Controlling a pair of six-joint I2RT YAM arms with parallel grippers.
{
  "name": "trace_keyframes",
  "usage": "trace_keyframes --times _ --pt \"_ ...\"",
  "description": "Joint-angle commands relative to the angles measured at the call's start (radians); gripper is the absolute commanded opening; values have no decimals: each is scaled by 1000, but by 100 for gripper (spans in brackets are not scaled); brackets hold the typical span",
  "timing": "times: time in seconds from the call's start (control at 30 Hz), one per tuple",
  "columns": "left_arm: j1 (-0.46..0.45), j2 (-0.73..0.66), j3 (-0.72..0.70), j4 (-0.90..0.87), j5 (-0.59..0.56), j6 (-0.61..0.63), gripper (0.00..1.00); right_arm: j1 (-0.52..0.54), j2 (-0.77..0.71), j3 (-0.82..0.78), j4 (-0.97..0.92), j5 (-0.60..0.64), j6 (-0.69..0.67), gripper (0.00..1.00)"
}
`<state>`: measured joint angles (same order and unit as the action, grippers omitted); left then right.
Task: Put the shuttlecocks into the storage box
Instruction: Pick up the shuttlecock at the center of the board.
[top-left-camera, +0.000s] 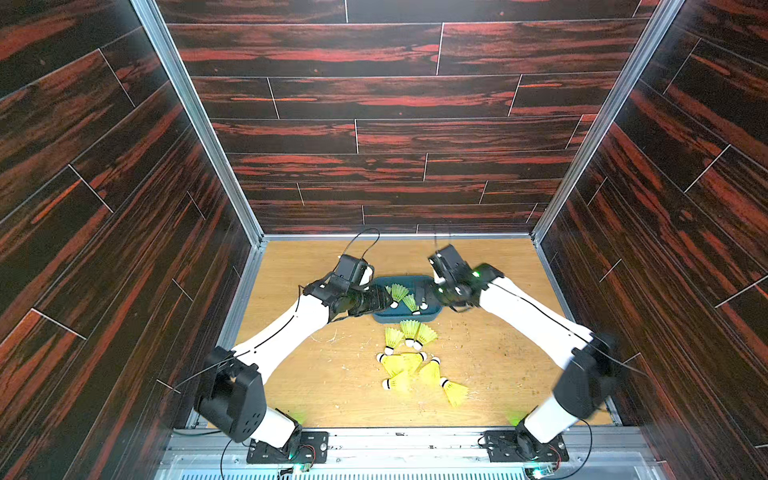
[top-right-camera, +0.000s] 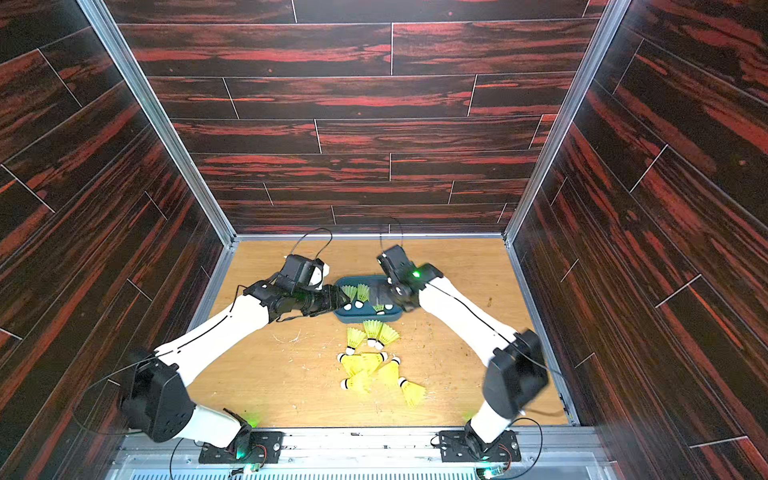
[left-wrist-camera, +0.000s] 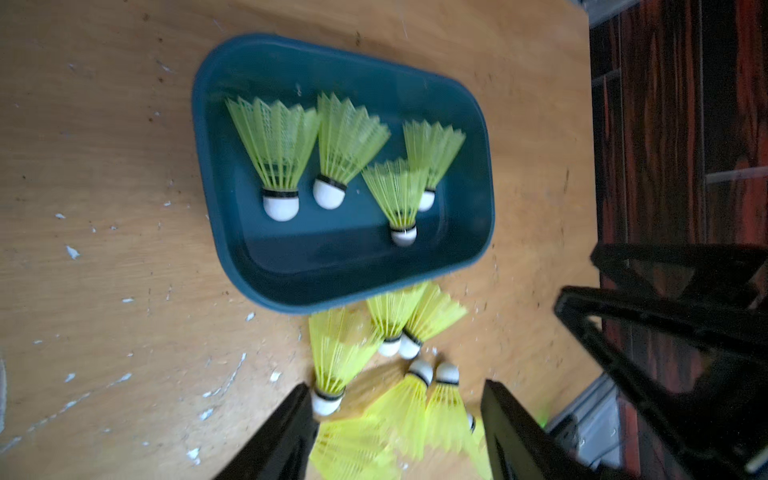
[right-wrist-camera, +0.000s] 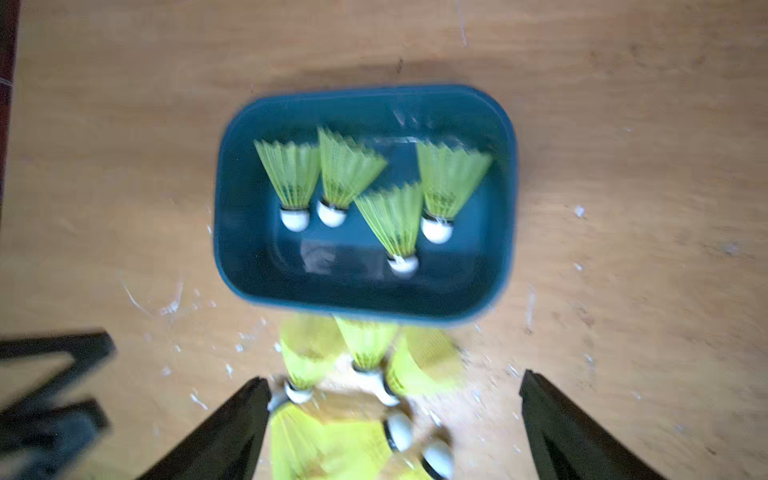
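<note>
The teal storage box (top-left-camera: 405, 318) (top-right-camera: 365, 318) sits mid-table with several neon yellow-green shuttlecocks (left-wrist-camera: 345, 141) (right-wrist-camera: 395, 216) lying inside, white tips toward the front. Several more shuttlecocks (top-left-camera: 409, 359) (top-right-camera: 370, 361) lie in a loose pile on the table just in front of the box. My left gripper (top-left-camera: 384, 301) (left-wrist-camera: 397, 386) hangs over the box's left end, open and empty. My right gripper (top-left-camera: 424, 296) (right-wrist-camera: 395, 376) hangs over the right end, jaws wide open with nothing between them. Each wrist view looks down on the storage box (left-wrist-camera: 291, 286) (right-wrist-camera: 232, 257) and the pile.
The wooden table (top-left-camera: 332, 374) is flecked with white feather scraps. Dark red wood-pattern walls (top-left-camera: 395, 124) with aluminium posts close in the back and both sides. Both arm bases (top-left-camera: 286, 451) are bolted along the front rail. Bare table lies left and right of the pile.
</note>
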<state>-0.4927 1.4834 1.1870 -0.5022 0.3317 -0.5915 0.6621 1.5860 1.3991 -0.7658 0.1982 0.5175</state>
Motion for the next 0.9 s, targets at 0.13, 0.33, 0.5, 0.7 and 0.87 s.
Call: trace_keyframes --times 0.13,0.33,0.5,0.7,0.87 --pt "-33 -89 -59 -157 55 284 67 61 -174 -200 41 -33 -80 93" --pt "-88 -112 -100 -235 92 546 64 87 -301 -372 126 -172 -108 86" --pt "-145 -145 -153 -270 128 756 63 89 -385 -451 144 -202 -137 86" --pt "-255 -230 -293 -195 143 831 58 91 -447 -484 135 -269 -149 88" --pt "-324 -280 -382 -127 104 819 58 91 -508 -516 106 -416 -147 91"
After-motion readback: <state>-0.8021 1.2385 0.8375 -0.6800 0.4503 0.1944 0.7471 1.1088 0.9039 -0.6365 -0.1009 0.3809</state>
